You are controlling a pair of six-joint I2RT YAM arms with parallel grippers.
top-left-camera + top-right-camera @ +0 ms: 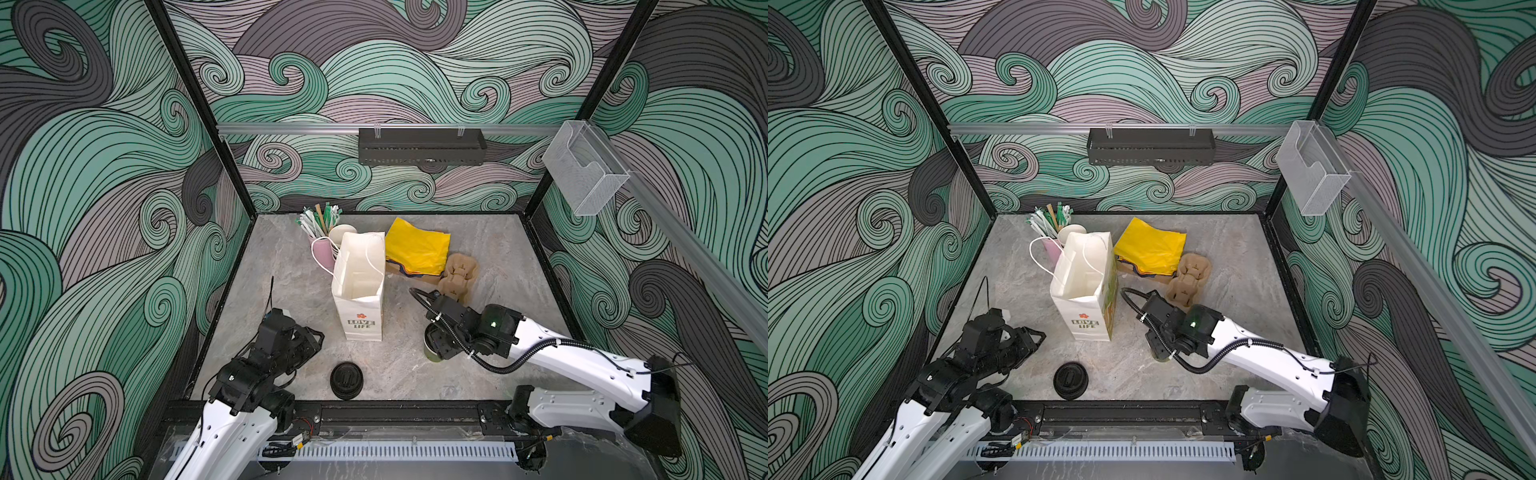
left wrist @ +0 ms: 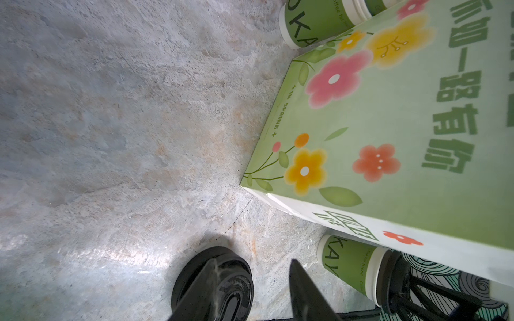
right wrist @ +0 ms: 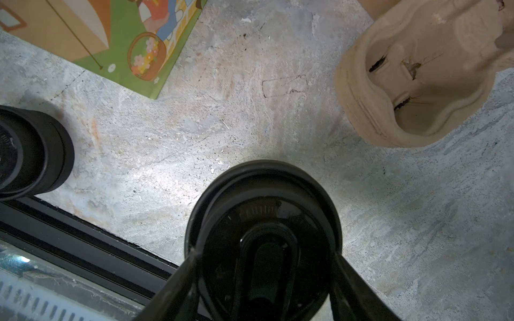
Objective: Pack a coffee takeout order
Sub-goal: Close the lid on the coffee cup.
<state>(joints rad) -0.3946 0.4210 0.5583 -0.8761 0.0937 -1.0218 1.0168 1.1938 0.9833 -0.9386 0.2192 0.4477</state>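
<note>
My right gripper (image 3: 264, 255) pinches the glossy black lid (image 3: 264, 211) of an olive-green paper cup (image 2: 345, 264) near the upright white paper bag (image 1: 359, 291) printed "LOVE LIFE". A moulded brown pulp carrier (image 3: 417, 111) lies near. My left gripper (image 2: 253, 262) hangs spread, empty, by a stack of black lids (image 1: 346, 380).
</note>
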